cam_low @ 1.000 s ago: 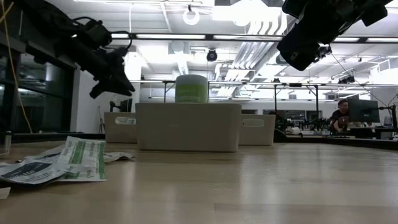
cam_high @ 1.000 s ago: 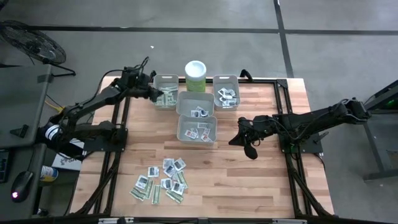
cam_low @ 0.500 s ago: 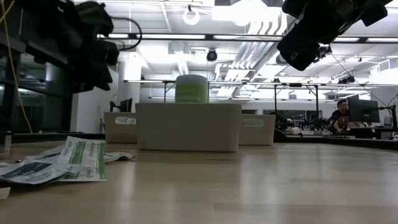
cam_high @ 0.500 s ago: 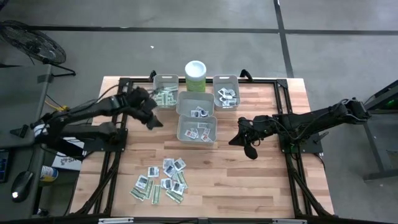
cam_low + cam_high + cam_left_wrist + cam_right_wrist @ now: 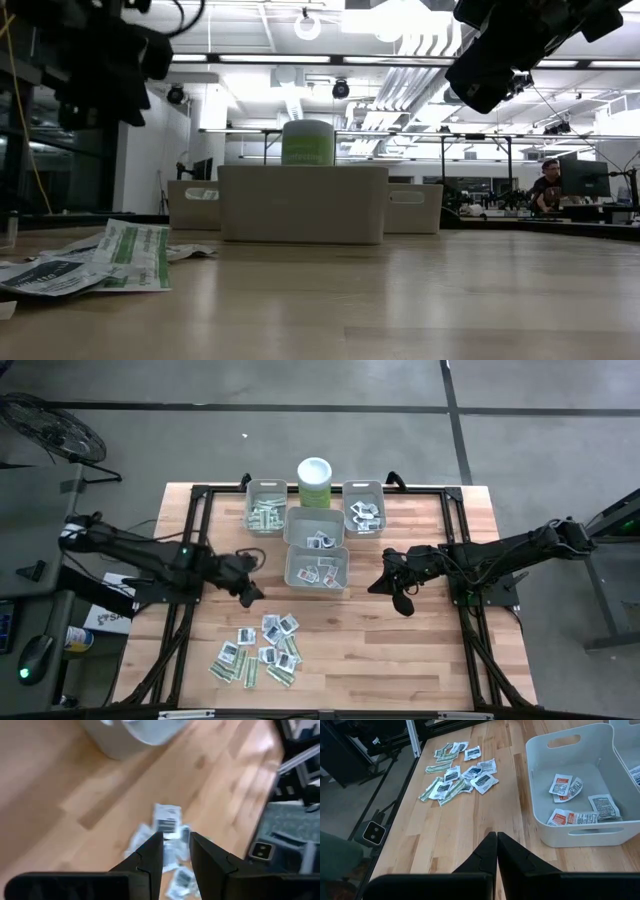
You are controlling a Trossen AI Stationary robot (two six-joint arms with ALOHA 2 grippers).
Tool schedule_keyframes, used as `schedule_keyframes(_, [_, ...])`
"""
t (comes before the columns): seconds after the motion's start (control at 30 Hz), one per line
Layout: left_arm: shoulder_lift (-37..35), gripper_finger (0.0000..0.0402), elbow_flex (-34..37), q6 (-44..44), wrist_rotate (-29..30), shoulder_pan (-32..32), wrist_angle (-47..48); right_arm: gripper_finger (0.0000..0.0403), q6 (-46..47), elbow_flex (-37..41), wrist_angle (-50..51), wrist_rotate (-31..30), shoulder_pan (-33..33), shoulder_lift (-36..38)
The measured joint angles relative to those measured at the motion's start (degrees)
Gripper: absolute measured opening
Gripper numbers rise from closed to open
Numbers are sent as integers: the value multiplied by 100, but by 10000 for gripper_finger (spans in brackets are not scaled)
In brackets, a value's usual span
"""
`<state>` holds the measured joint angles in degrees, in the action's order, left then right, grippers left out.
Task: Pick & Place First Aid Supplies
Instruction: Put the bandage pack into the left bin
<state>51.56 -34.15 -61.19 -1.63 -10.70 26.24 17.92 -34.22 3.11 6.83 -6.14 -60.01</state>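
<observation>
As strips lie mixed, left tool above pkts

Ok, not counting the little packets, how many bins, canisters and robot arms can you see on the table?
grey rectangular plastic bins: 4
tall pale green white-lidded canister: 1
dark robot arms: 2
Total: 7
</observation>
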Motion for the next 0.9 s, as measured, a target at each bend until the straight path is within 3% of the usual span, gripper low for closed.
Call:
schedule_keyframes(0.3, [681,95,0,-1228,1026,-1384,-688,8,1,0,-2,0,-1,-1])
schedule_keyframes(0.47, [1324,115,0,-1568,782,-1668,-1185,8,2,0,-22,0,0,-2])
schedule_keyframes(0.73, [2294,213,2,-1862,507,-1672,-2364,7,2,-2,-48,0,-1,-1])
schedule_keyframes(0.9, [2845,224,-2,-1900,361,-1672,-3207,7,2,-2,-59,0,1,-2])
